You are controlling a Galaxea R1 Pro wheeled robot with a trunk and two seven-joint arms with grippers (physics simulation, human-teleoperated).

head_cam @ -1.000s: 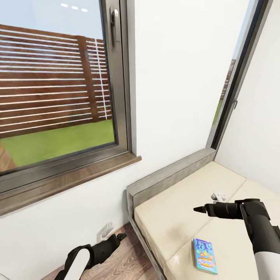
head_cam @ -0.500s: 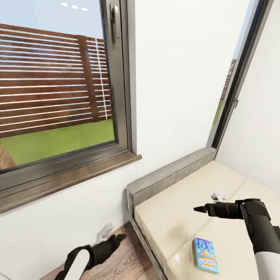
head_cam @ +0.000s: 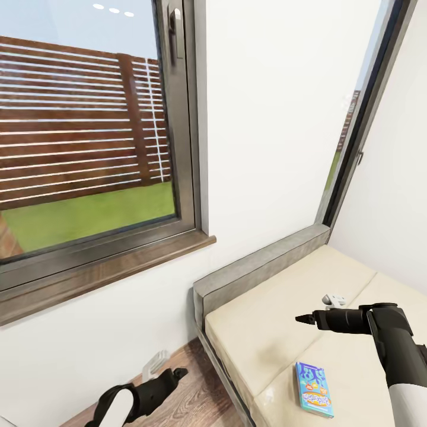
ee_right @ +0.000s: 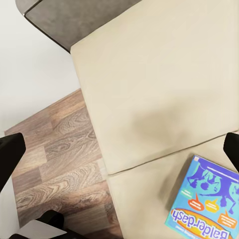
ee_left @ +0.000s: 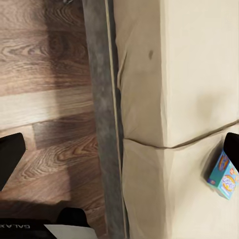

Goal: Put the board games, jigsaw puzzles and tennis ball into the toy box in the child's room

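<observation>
A home bedroom: cream-mattressed bed [head_cam: 279, 320], wood-plank floor [ee_left: 50, 114], window [head_cam: 89, 136] onto fenced lawn.

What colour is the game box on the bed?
Teal-blue board game with purple and orange art; clearest in the right wrist view.

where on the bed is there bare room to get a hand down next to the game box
The cream mattress is bare between the grey bed frame and the teal-blue board game, and also on the far cushion toward the corner wall. The one occupied spot is the near cushion, where the game lies flat just past the cushion seam. The right gripper hovers above it.
</observation>
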